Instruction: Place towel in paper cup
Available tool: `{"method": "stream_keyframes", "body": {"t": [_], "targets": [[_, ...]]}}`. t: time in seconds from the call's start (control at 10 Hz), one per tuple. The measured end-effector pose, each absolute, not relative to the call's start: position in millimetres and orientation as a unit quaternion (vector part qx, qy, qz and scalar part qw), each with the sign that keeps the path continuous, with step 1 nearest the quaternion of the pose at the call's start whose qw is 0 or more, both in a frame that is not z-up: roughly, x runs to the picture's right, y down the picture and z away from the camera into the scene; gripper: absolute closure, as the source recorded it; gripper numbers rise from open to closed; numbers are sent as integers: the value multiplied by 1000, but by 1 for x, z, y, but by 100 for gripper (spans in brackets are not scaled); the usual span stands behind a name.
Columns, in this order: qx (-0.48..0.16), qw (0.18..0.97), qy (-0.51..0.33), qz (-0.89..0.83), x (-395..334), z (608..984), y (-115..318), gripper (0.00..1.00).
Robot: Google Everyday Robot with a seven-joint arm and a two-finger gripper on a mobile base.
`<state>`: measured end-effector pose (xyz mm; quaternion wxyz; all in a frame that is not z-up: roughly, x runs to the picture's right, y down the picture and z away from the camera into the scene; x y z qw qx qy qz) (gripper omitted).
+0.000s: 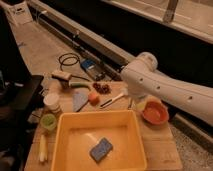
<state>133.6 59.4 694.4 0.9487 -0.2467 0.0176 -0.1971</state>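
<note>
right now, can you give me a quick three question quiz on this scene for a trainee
1. True or false: the towel already lies inside the paper cup.
2. What lies in the yellow tub? A) a sponge B) the towel C) the paper cup
3. Fill in: the gripper hangs high over the table, close beside the orange ____.

Key
1. False: the towel lies flat on the table, to the right of the paper cup.
2. A
3. bowl
</note>
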Motion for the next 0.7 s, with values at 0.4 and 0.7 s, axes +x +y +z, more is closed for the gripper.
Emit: {"method": "stream_keyframes", "body": {"t": [0.4, 0.7], "targets": [[-246, 948, 15, -203, 128, 694, 59, 35], [-244, 948, 15, -203, 128, 694, 58, 35]]}}
